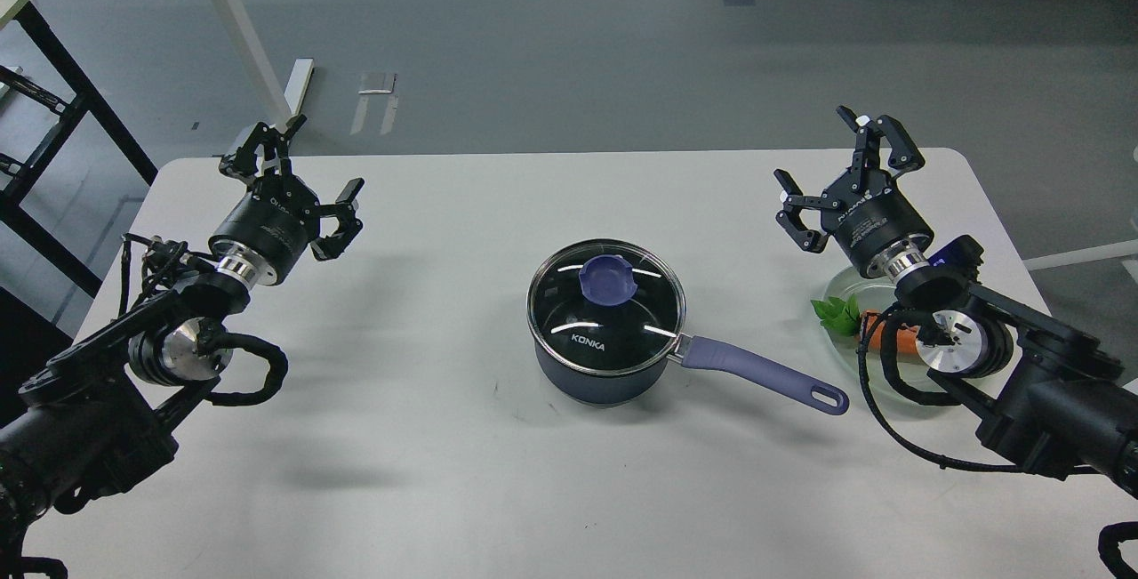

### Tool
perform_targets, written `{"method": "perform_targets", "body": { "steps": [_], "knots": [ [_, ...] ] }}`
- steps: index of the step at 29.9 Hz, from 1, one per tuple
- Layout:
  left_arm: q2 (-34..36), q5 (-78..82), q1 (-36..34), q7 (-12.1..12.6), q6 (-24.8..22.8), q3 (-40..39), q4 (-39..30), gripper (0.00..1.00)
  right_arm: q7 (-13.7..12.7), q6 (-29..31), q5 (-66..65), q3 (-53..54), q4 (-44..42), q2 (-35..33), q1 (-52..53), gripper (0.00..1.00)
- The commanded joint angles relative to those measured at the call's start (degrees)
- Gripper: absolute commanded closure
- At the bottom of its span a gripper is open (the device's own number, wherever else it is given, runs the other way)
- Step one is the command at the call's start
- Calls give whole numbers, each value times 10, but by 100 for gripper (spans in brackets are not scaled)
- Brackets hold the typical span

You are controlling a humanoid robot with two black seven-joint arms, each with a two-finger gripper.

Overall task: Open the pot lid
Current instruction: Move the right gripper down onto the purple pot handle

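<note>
A dark navy pot [597, 376] with white "KONKA" lettering stands at the middle of the white table, its long purple handle [766, 373] pointing right and toward me. The clear glass lid [606, 308] with a steel rim sits flat on the pot, its purple-blue knob [607, 280] at the centre. My left gripper [298, 180] hovers open at the table's far left, well away from the pot. At the far right my right gripper [843, 172] is open too, with nothing between its fingers.
A pale green glass dish [845, 287] with a carrot [893, 339] and green leaves [837, 314] lies at the right, partly hidden under my right arm. The table's far edge [569, 155] runs behind both grippers. A black frame [53, 116] stands off the table at left.
</note>
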Motion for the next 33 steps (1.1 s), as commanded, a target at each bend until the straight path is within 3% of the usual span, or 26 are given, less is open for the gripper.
{"method": "perform_targets", "body": {
  "steps": [1, 8, 15, 23, 28, 33],
  "knots": [
    [1, 3, 3, -1, 1, 5, -4, 1, 0, 0, 0, -1, 1, -3, -1, 0],
    [13, 9, 0, -1, -5, 9, -4, 1, 0, 8, -46, -3, 28, -52, 0, 0],
    [35, 9, -9, -31, -34, 11, -4, 1, 0, 22, -226, -3, 179, -203, 12, 0],
    [36, 30, -11, -31, -31, 12, -33, 1, 0, 22, -552, -2, 350, -356, 92, 0],
    [35, 51, -12, -31, -29, 12, -49, 1, 0, 20, -818, -5, 446, -380, 130, 0],
    [35, 51, -11, -31, -28, 12, -57, 1, 0, 17, -1027, -50, 478, -384, 150, 0]
  ]
}}
